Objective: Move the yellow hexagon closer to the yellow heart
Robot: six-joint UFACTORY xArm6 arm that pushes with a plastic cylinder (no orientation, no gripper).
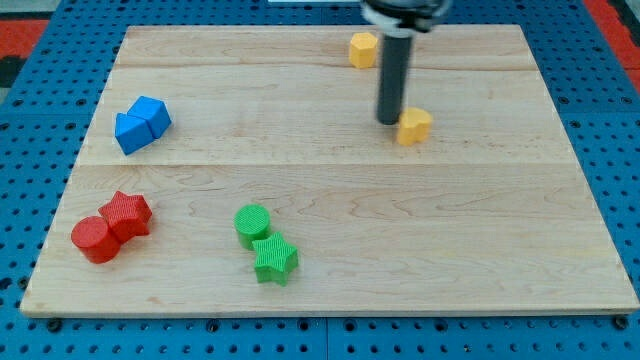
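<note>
A yellow block that looks like a hexagon (363,49) lies near the top edge of the wooden board (480,230), a little right of centre. A second yellow block, which looks like the heart (415,126), lies below it and to its right. My dark rod comes down from the view's top. My tip (388,122) rests on the board right at the heart's left side, touching it or nearly so. The tip is below the hexagon and apart from it.
Two blue blocks (142,124) sit pressed together at the left. A red star (128,213) touches a red cylinder (95,240) at the lower left. A green cylinder (252,224) touches a green star (274,259) at bottom centre.
</note>
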